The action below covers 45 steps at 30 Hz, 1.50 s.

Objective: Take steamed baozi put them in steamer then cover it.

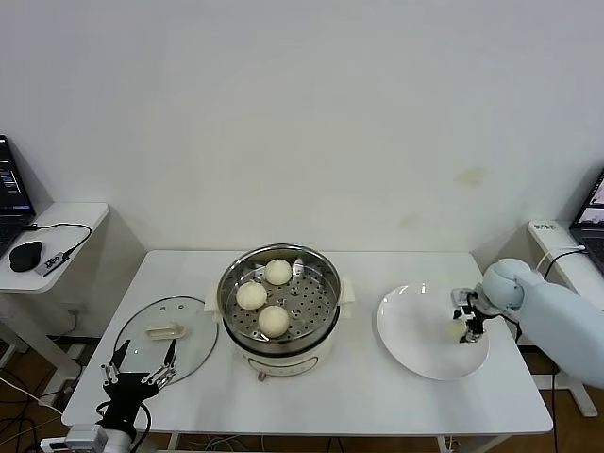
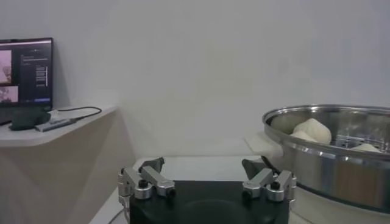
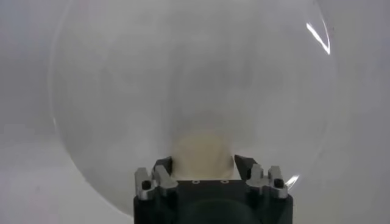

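Observation:
The steamer (image 1: 279,307) stands mid-table with three baozi (image 1: 274,320) on its perforated tray. The fourth baozi (image 1: 454,328) lies on the white plate (image 1: 415,330) at the right. My right gripper (image 1: 463,330) is down on the plate, its fingers touching both sides of this baozi (image 3: 203,152), which rests on the plate (image 3: 183,73). The glass cover (image 1: 151,349) lies flat on the table left of the steamer. My left gripper (image 1: 142,366) hangs open and empty over the cover's near edge. The left wrist view shows the steamer (image 2: 329,164) beside the open left gripper (image 2: 204,165).
A side table at the far left (image 1: 57,222) carries a laptop, a mouse and cables. Another laptop stands on a stand at the far right (image 1: 590,222). The table's front edge (image 1: 302,429) runs close below the steamer and plate.

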### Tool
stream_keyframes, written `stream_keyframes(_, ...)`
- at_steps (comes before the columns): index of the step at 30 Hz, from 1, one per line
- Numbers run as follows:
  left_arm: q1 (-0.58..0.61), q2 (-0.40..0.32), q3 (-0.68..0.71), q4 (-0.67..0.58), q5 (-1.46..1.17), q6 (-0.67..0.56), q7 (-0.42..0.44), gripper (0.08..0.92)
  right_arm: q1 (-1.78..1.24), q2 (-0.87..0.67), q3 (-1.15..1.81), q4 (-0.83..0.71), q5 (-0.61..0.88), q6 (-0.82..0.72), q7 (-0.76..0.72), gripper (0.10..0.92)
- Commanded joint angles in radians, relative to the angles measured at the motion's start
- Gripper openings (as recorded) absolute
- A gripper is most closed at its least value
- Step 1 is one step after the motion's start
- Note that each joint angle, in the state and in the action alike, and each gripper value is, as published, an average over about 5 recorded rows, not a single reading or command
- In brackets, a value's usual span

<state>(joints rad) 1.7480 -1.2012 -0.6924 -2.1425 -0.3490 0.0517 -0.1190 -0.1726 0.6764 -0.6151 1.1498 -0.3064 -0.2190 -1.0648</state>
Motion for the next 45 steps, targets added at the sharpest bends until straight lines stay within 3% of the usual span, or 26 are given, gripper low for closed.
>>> stream_keyframes(1,0.003,0.0,-0.001,-0.005,0.0,0.001,-0.001,0.823,0.042,-0.008,-0.024,0.019,0.016,-0.004,-0.022,0.584)
stream_keyframes(8,0.007,0.003,-0.006,-0.011,-0.003,0.001,0.0,0.823,0.169,-0.052,-0.121,0.097,0.091,-0.032,-0.038,0.561)
stream_keyframes(18,-0.008,0.007,-0.002,-0.016,-0.013,0.007,0.0,0.823,0.587,-0.063,-0.415,0.276,0.297,-0.104,-0.045,0.551)
stream_keyframes(24,-0.017,0.01,0.002,-0.018,-0.016,0.007,-0.001,0.823,0.802,0.04,-0.559,0.325,0.48,-0.193,-0.003,0.553)
stream_keyframes(33,-0.034,0.007,0.01,-0.02,-0.015,0.016,-0.002,0.823,0.863,0.234,-0.654,0.372,0.711,-0.352,0.104,0.564)
stream_keyframes(45,-0.033,-0.005,-0.002,-0.018,-0.008,0.02,-0.002,0.823,0.748,0.493,-0.617,0.259,0.87,-0.469,0.236,0.568)
